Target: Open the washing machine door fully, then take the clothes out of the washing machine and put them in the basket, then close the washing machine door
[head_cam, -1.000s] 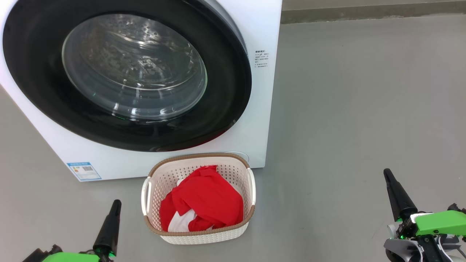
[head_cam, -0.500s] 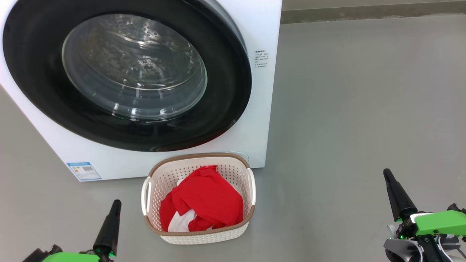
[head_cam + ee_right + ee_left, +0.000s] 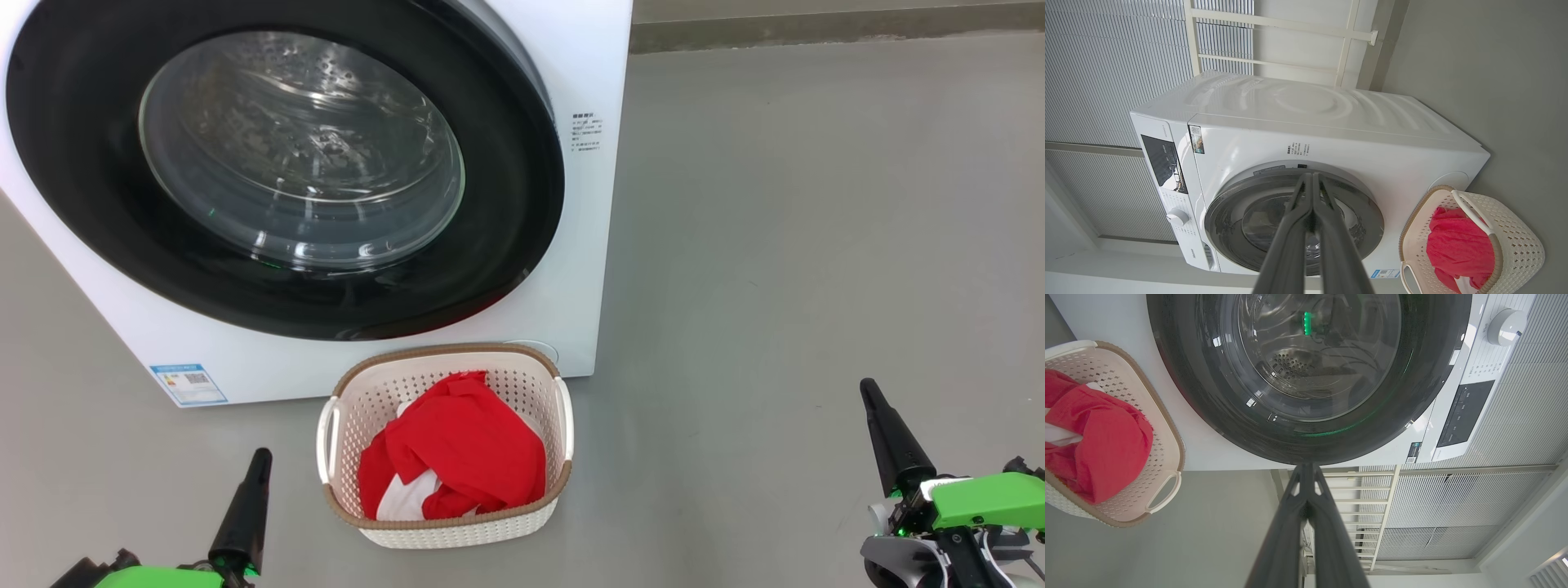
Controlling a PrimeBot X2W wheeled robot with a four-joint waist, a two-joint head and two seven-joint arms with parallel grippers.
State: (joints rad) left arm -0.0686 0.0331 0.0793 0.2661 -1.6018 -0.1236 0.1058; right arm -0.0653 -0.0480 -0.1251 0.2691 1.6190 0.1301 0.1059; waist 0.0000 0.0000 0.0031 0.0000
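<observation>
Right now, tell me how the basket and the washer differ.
The basket is small and cream with holes; the washer is big, plain white. The basket is open on top and holds the red clothes; the washer's door looks shut, no red behind its glass. Both stand on the grey floor.

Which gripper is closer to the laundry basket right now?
Left. The left gripper is just beside the basket, off its left side, not touching; the right gripper is much farther away, off to the basket's right.
</observation>
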